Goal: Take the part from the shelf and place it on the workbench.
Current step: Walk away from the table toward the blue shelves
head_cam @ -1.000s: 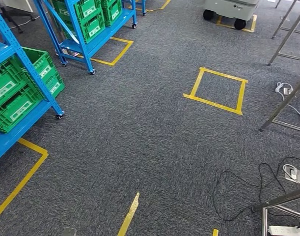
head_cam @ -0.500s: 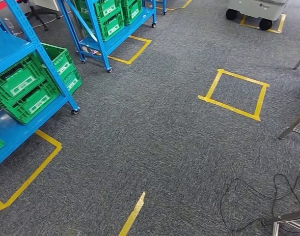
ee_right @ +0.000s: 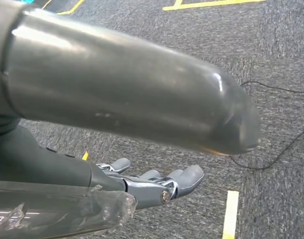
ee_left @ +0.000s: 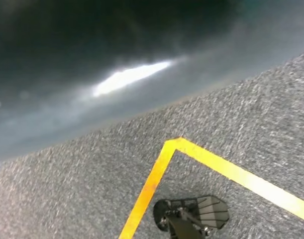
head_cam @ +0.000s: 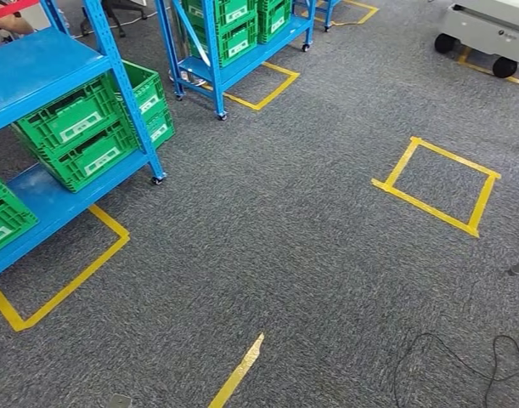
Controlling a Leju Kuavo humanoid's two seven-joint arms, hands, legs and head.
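A blue shelf (head_cam: 45, 64) stands at the left in the head view, with green crates (head_cam: 77, 140) on its lower level and another green crate (head_cam: 3, 217) at the picture's edge. What lies inside the crates is hidden. In the right wrist view my right hand (ee_right: 157, 186) hangs over the carpet, fingers stretched out and apart, holding nothing, with its thick grey thumb (ee_right: 124, 84) close to the lens. In the left wrist view my left hand (ee_left: 105, 59) is a dark blur above the carpet, and how its fingers lie is unclear.
A second blue shelf (head_cam: 244, 59) with green crates stands farther back. Yellow tape (head_cam: 64, 285) outlines the near shelf's spot. A taped square (head_cam: 436, 183) marks the grey carpet at right, a white wheeled cart (head_cam: 493, 30) stands far right, and a black cable (head_cam: 461, 357) lies near right.
The whole picture has shifted right: the camera has turned left, bringing more of the near blue shelf into view. The metal frame legs at right have almost left the picture.
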